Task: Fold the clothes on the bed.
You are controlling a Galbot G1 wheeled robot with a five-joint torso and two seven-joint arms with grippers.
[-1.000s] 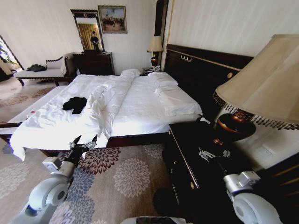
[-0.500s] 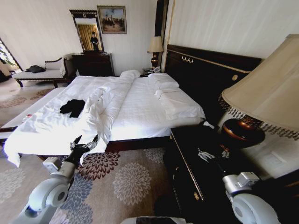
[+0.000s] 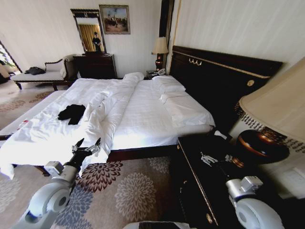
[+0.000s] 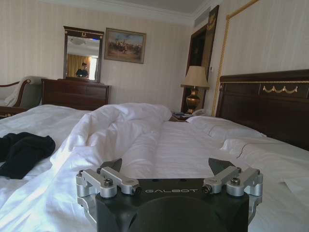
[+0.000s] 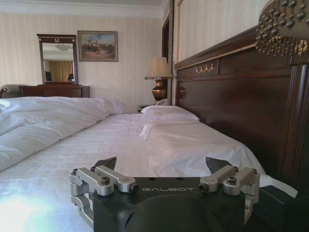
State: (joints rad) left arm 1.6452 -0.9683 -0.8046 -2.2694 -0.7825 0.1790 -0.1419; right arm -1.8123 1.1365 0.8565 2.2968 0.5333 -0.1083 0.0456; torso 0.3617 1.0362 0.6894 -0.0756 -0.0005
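Clothes (image 3: 71, 113) lie crumpled on the bed (image 3: 143, 114), well beyond both wide-open, empty grippers, left gripper (image 3: 86, 144) and right gripper (image 5: 164, 166); approach seems in hand, so next must close in

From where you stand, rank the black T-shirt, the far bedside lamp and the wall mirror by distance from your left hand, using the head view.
1. The black T-shirt, crumpled on the white duvet, just beyond the left hand and to its left.
2. The bedside lamp, at the bed's far side beside the headboard.
3. The wall mirror, on the far wall above the dresser.
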